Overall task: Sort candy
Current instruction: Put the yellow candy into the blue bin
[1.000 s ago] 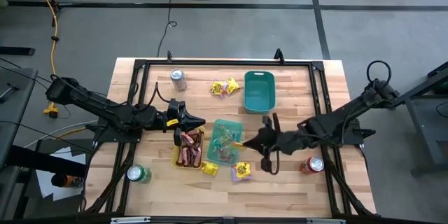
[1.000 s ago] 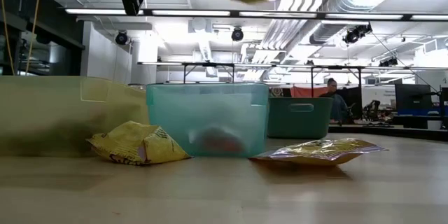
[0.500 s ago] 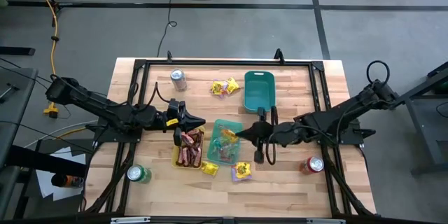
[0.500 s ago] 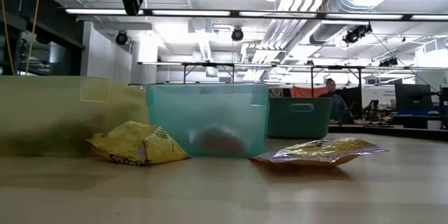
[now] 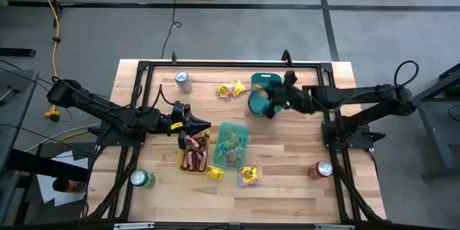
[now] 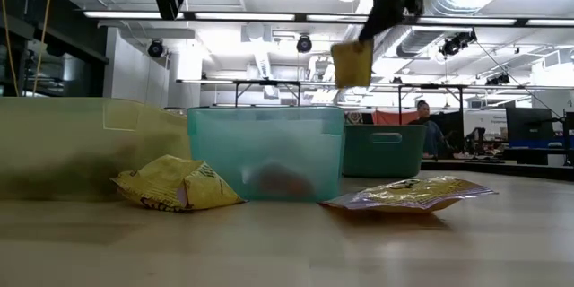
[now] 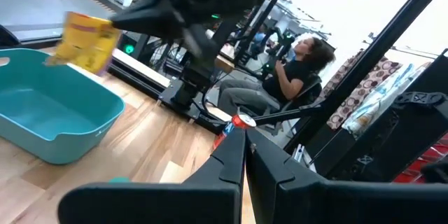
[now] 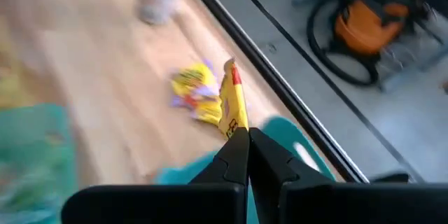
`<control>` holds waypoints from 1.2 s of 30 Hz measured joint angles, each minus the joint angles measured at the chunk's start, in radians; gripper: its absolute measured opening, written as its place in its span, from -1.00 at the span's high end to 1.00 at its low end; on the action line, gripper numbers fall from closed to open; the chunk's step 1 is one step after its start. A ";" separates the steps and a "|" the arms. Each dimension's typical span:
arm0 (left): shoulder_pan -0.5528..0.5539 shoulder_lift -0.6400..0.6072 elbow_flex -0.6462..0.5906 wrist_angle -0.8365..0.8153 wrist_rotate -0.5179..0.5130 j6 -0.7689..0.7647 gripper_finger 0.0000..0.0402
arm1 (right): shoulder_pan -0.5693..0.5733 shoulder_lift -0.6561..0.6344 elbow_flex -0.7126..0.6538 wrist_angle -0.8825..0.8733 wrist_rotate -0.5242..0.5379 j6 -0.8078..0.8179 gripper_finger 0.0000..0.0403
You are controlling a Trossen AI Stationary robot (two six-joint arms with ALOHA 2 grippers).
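Observation:
My right gripper point(image 5: 272, 102) hangs over the dark teal tray point(image 5: 267, 85) at the table's far side, shut on a bright yellow packet point(image 8: 233, 105), which also shows in the low view as the packet point(image 6: 352, 63). My left gripper point(image 5: 194, 124) waits shut above the far end of the yellow tray point(image 5: 181, 159), which holds red-brown bars point(image 5: 194, 154). The light teal tray point(image 5: 231, 145) holds small pale pieces. Two yellow packets point(image 5: 230, 89) lie on the wood left of the dark tray. Two more packets point(image 5: 249, 175) lie near the light tray's near end. My right gripper pinches the yellow packet by one edge point(image 8: 238, 127) between its two fingertips. The packet is lifted clear above the dark teal tray and hangs below the gripper in the low view point(image 6: 352, 63).
Drink cans stand at the far left point(image 5: 183, 80), near left point(image 5: 141, 180) and near right point(image 5: 321, 169). A black frame point(image 5: 215, 65) runs round the table top. Bare wood lies right of the light teal tray. A person sits in the room beyond.
My right gripper has carried the yellow packet from beside the light teal tray's right side toward the table's far edge, and now holds it over the dark teal tray. It has stayed shut on the packet. The left arm has kept still.

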 joint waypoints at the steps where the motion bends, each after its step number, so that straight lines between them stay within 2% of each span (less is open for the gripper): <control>1: 0.000 0.000 0.000 0.000 0.000 0.000 1.00 | -0.034 0.002 -0.007 0.001 -0.013 0.001 1.00; 6: 0.000 0.000 0.000 -0.001 0.000 -0.002 1.00 | -0.176 0.010 -0.022 0.005 -0.066 0.012 1.00; 10: 0.000 0.000 0.000 -0.001 0.000 -0.002 1.00 | -0.247 0.010 -0.023 -0.002 -0.096 0.079 1.00; 21: 0.000 0.000 0.000 -0.009 -0.046 -0.001 1.00 | -0.305 0.010 -0.023 -0.002 -0.231 0.117 0.98; 25: 0.000 0.000 0.000 -0.009 -0.046 0.000 1.00 | -0.304 0.010 -0.023 -0.011 -0.234 0.132 0.80; 32: 0.000 0.000 0.000 -0.009 -0.046 0.000 1.00 | -0.304 0.010 -0.024 -0.017 -0.249 0.185 0.28; 34: 0.000 0.000 0.000 -0.009 -0.046 0.000 1.00 | -0.302 0.008 -0.024 -0.015 -0.336 0.223 0.18; 36: 0.000 0.000 0.000 -0.011 -0.045 0.000 1.00 | -0.295 0.008 -0.024 0.004 -0.501 0.249 0.12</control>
